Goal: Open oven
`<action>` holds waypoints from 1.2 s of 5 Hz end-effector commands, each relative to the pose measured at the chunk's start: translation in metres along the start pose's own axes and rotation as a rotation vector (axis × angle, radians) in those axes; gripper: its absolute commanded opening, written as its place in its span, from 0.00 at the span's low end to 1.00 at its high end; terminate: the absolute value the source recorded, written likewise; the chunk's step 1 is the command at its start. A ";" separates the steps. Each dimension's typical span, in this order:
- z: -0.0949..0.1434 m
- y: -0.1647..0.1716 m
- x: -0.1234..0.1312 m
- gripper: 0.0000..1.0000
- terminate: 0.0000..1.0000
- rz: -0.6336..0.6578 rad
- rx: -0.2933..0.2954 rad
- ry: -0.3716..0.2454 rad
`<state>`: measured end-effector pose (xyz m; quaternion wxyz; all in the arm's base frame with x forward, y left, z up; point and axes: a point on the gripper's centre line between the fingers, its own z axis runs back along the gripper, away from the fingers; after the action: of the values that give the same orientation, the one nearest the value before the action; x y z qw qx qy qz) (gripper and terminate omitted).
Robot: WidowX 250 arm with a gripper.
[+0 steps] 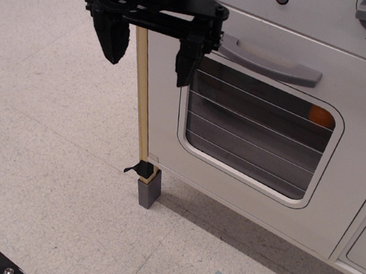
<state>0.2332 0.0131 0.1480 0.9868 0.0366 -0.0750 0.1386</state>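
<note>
My gripper (152, 43) spread wide, holding nothing. Oven (269, 156) door shut. Handle (269, 60) lies at 3 o'clock from my fingers, long axis running 3-to-9, near right finger.

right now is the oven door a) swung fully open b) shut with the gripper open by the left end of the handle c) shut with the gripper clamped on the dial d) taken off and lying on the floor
b: the oven door sits flush in its frame, and the gripper has its jaws apart near the left end of the grey bar handle, closed on nothing.
</note>
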 end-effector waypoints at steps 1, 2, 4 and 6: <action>0.000 0.000 0.000 1.00 0.00 0.000 0.000 0.000; -0.013 -0.015 0.014 1.00 0.00 0.255 -0.011 -0.020; -0.029 -0.033 0.063 1.00 0.00 0.772 -0.075 -0.067; -0.043 -0.036 0.095 1.00 0.00 1.275 -0.218 -0.199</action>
<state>0.3362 -0.0019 0.1002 0.6956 -0.0871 -0.1710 0.6924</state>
